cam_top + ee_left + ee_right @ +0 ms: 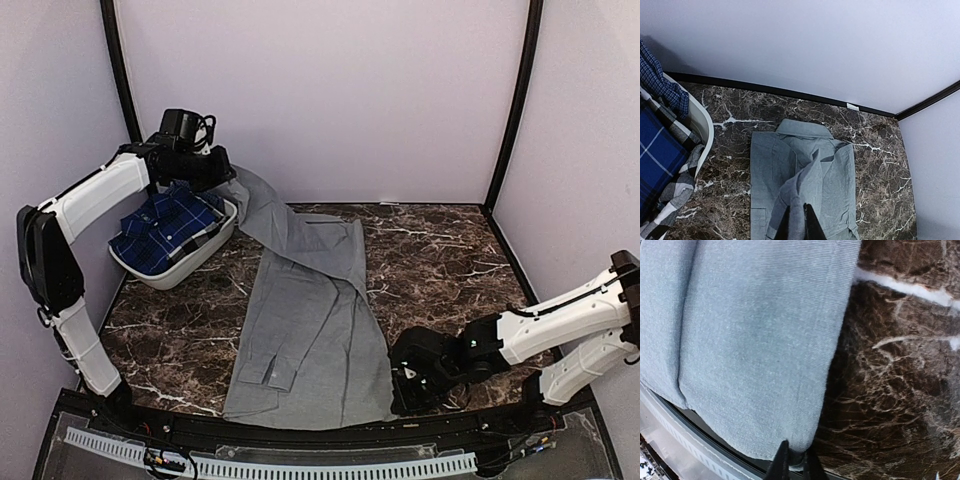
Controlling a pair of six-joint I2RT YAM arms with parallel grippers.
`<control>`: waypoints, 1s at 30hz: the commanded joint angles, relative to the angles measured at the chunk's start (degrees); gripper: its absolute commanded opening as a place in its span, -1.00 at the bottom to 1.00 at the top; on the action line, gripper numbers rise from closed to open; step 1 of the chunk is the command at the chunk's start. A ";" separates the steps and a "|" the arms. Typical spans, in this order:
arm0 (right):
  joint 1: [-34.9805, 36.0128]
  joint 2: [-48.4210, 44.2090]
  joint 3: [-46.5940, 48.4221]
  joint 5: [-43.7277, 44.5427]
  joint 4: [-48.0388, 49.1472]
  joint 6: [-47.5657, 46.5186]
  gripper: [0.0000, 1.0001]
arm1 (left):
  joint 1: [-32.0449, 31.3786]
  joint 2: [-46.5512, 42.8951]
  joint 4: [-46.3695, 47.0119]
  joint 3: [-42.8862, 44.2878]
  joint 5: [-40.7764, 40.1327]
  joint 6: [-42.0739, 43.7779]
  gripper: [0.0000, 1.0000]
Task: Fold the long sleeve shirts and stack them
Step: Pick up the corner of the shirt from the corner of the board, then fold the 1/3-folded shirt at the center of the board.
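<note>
It is a lab test booth; pale wall panels [320, 90] and black posts [513, 100] enclose a marble-patterned surface [440, 250]; left arm [95, 195] and right arm [560, 320] sit bolted on.

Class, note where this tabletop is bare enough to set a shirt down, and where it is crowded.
Bare: marble between grey shirt and right wall; marble between basket and near edge. Crowded: back-left, basket, left gripper.

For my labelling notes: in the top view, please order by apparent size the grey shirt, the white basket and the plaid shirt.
1. grey shirt
2. white basket
3. plaid shirt, which nearly fills the basket, so these two look close in size.
</note>
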 commanded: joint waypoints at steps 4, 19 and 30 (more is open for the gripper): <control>-1.87 1.04 1.43 5.33 -6.58 -0.29 -1.00 | 0.44 3.95 6.52 5.54 2.53 -1.29 -1.00; -3.39 -7.39 5.66 9.32 -11.61 -5.83 -1.00 | 0.44 9.00 6.04 19.73 0.89 0.05 -1.00; 1.68 6.15 15.60 2.82 -4.95 -13.82 -1.00 | 1.88 1.69 2.45 14.54 -11.01 5.66 -1.00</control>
